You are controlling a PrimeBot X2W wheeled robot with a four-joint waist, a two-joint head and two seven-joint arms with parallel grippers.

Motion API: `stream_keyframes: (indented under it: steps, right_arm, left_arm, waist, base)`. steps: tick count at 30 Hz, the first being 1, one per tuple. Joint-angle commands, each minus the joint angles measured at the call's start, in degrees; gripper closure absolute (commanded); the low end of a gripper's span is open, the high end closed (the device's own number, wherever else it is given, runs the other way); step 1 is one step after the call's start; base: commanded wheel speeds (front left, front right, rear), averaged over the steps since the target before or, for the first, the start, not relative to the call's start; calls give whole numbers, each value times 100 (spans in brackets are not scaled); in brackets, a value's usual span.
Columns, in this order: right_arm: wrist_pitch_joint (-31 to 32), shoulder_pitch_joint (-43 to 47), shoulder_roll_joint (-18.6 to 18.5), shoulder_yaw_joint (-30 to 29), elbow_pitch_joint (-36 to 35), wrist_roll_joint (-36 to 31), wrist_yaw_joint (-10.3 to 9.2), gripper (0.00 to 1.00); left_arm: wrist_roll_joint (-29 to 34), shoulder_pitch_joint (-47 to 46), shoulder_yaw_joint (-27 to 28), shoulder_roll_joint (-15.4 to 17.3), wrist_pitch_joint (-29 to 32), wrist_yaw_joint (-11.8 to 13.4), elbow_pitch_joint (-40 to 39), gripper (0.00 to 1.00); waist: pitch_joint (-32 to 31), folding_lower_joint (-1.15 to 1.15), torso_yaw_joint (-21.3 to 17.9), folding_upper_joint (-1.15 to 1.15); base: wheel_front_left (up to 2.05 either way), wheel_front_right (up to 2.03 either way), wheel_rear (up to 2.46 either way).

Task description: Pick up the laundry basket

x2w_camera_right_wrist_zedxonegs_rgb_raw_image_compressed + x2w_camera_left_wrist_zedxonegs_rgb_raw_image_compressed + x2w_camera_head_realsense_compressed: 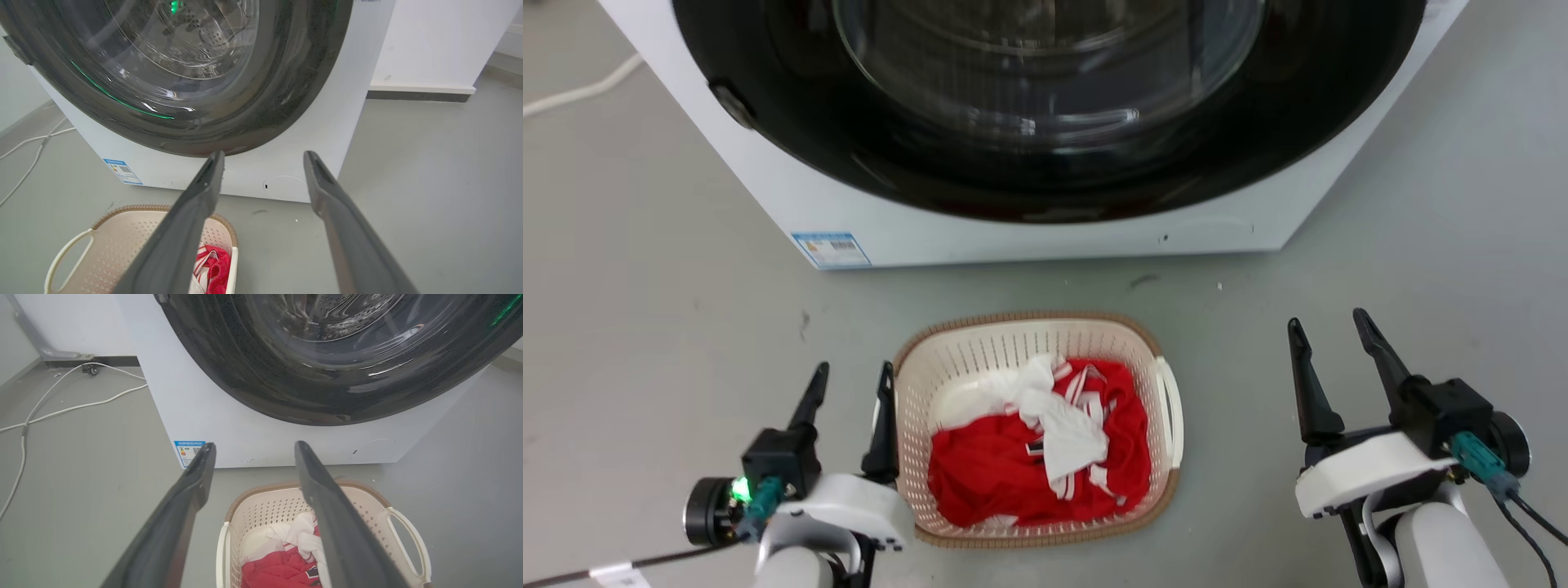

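The laundry basket (980,351) is cream with perforated walls, a brown woven-look rim and white side handles. It stands on the grey floor in front of the washing machine and holds red and white clothes (1037,445). My left gripper (854,380) is open just left of the basket, one finger over its left rim, nothing between the fingers. My right gripper (1327,322) is open well to the right of the basket, apart from the white right handle (1170,400). The left wrist view shows the basket (265,506) below the open left gripper (252,447). The right wrist view has the basket (118,241) at lower left of the open right gripper (263,154).
A white front-loading washing machine (980,229) with a large dark round door stands just behind the basket. White cables (61,408) lie on the floor to its left. A white wall base (421,87) stands at the far right. Grey floor spreads on both sides.
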Motion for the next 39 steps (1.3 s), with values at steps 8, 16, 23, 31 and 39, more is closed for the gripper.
stream_keyframes:
  steps: [8,16,23,31,39]
  right_arm:
    - [-9,-800,-4,238,994,-60,-3,0]
    - [466,-1729,-3,537,1959,242,-3,0]
    - [982,-2503,-2,965,2840,514,-2,0]
    - [1441,-3330,-5,1531,3674,1084,-3,0]
    - [1972,-4001,-5,2118,4400,1556,-3,0]
  left_arm:
    - [27,-904,442,136,-17,-244,900,0]
    - [-7,-1782,538,374,-16,-410,2068,0]
    - [-61,-2596,263,623,-3,-507,3459,0]
    - [-285,-3536,-323,789,167,-526,4553,0]
    - [-830,-4152,-1310,935,611,-528,4936,0]
  waist:
    - [1160,0,-126,0]
    - [1880,0,-160,0]
    - [2376,0,-110,0]
    - [2837,0,-45,0]
    - [3164,0,62,0]
  base:
    - [0,0,0]
    - [0,0,0]
    - [0,0,0]
    - [0,0,0]
    - [0,0,0]
